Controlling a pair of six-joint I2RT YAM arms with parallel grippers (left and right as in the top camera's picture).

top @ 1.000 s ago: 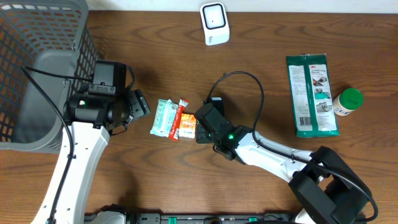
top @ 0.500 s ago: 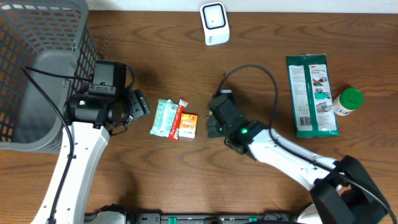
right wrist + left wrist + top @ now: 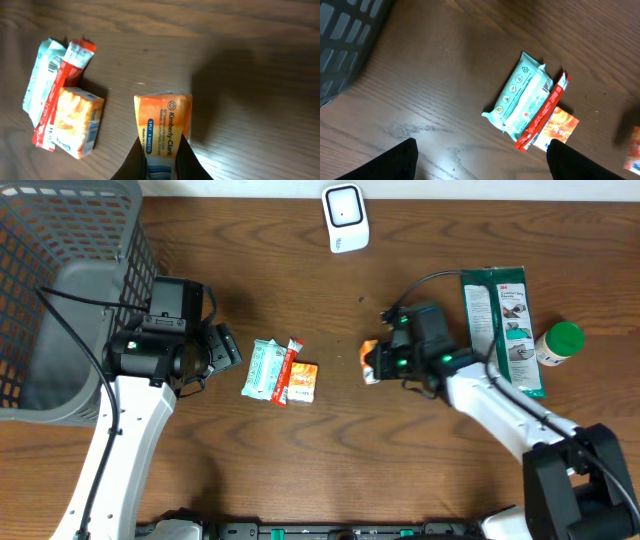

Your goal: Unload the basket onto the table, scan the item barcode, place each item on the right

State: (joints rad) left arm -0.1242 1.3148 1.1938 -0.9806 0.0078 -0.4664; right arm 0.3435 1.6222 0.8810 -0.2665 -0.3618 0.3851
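Between the small pile at the middle of the worktop (image 3: 250, 450) and the green wipes pouch (image 3: 503, 330), the right fingers (image 3: 384, 363) are clamped on one short end of an orange tissue pack (image 3: 163, 125). From the wrist view the pack sticks out ahead of them with its brand lettering facing the camera. The shadow beside it suggests to me that it is held clear of the wood. I see no barcode on that face, so I judge it sits on the back or a side.

The left fingers (image 3: 224, 347) stand wide apart and hold nothing, near a teal packet (image 3: 265, 368), a red stick (image 3: 290, 368) and an orange packet (image 3: 304, 382) lying pressed together.

The white scanner (image 3: 345, 217) stands at the far edge, well apart from the pack. I'd call this a short carry to the right.

I expect the pack to be very light and soft: tissues in slick film, easy to crush and liable to slide or swivel in a pinch. An end grip like this one suits it, since both broad faces stay uncovered for reading. I'd turn it gently and avoid squeezing harder.
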